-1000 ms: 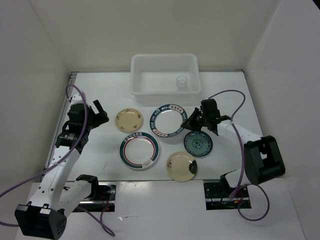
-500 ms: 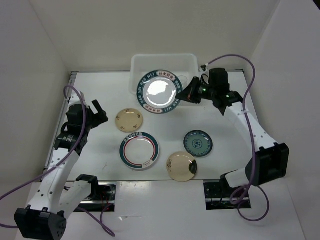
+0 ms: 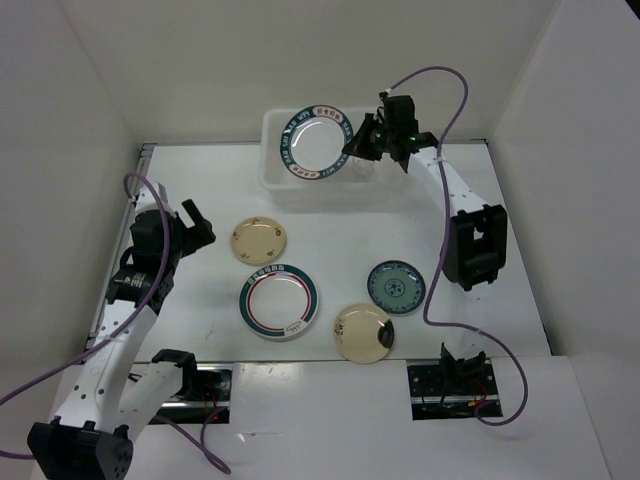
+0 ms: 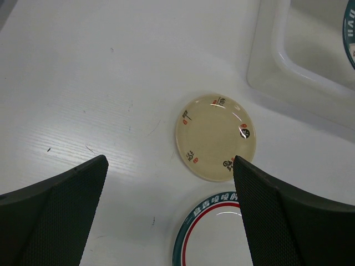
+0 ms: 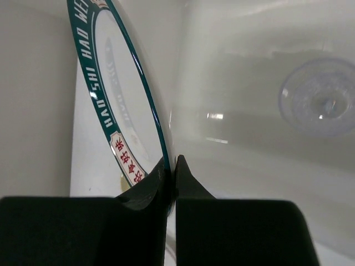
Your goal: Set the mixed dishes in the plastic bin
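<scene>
Right pincer pinches green-rimmed plate at its rim, plate sticking out leftward over plastic bin; left pincer spread over worktop, beside cream plate.

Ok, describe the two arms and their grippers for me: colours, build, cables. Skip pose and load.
The left arm and right arm have white links with black joint housings. A purple cable loops loosely along each. The left gripper and right gripper are black; the left's fingers are broad tapering wedges with mesh-textured faces. No markings are legible.
</scene>
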